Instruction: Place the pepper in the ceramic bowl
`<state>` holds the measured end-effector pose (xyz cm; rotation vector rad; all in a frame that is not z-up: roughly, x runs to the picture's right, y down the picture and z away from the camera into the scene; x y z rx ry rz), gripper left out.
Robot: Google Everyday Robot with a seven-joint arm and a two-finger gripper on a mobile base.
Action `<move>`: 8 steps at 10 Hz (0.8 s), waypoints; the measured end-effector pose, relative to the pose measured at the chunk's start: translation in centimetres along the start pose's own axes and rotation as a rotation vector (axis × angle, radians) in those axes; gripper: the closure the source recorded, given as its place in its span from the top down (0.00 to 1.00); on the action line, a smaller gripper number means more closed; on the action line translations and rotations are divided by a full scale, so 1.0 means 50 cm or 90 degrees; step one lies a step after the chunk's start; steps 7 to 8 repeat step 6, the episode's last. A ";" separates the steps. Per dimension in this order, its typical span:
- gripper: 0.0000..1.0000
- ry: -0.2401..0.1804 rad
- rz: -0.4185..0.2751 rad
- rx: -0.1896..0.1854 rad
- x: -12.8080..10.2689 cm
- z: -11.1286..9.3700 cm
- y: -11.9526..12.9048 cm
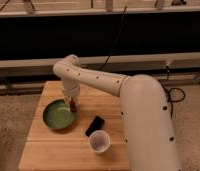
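Gripper point(73, 103) hangs at the right rim of the glossy green round bowl point(58, 115) on the wooden table point(53, 150) — jaws gripping the small dark-red pepper point(73, 105), just above the rim.

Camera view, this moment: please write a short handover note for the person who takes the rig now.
Gripper: pointing down at the right rim of the ceramic bowl, with the pepper at its tip.
Ceramic bowl: on the wooden table, left side; nothing visible inside.
Nearby: black rectangular object and white cup, right of the bowl.
Done: pepper brought to the bowl.
Left: release it into the bowl, withdraw.
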<state>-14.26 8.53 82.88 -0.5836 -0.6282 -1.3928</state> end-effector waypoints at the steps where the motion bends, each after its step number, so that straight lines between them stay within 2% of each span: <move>1: 0.37 0.000 0.000 0.000 0.000 0.000 0.000; 3: 0.38 -0.001 0.000 0.001 0.001 -0.001 -0.001; 4: 0.42 -0.002 0.001 0.001 0.002 -0.001 -0.001; 6: 0.61 -0.003 0.001 0.001 0.003 -0.001 -0.001; 8: 0.61 -0.003 0.001 0.001 0.003 -0.001 -0.001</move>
